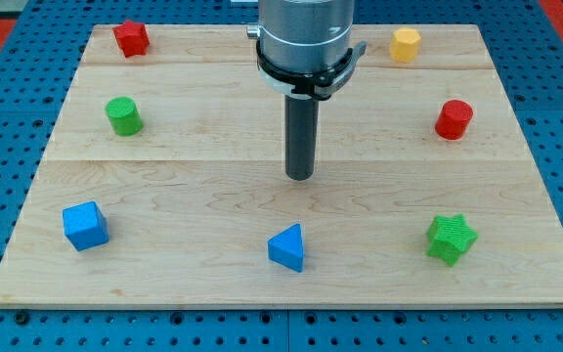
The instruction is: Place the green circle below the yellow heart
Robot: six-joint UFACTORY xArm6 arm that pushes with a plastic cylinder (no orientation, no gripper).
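Note:
The green circle (123, 115), a short cylinder, stands at the view's left on the wooden board (203, 186). A yellow block (406, 44), whose exact shape I cannot make out, stands near the top right edge. My tip (301, 177) rests near the board's middle, touching no block. It is far to the right of the green circle and well below and left of the yellow block.
A red star-like block (131, 38) sits at the top left. A red cylinder (454, 119) is at the right. A blue cube (85, 225) is at the bottom left, a blue triangle (287, 246) just below my tip, and a green star (452, 239) at the bottom right.

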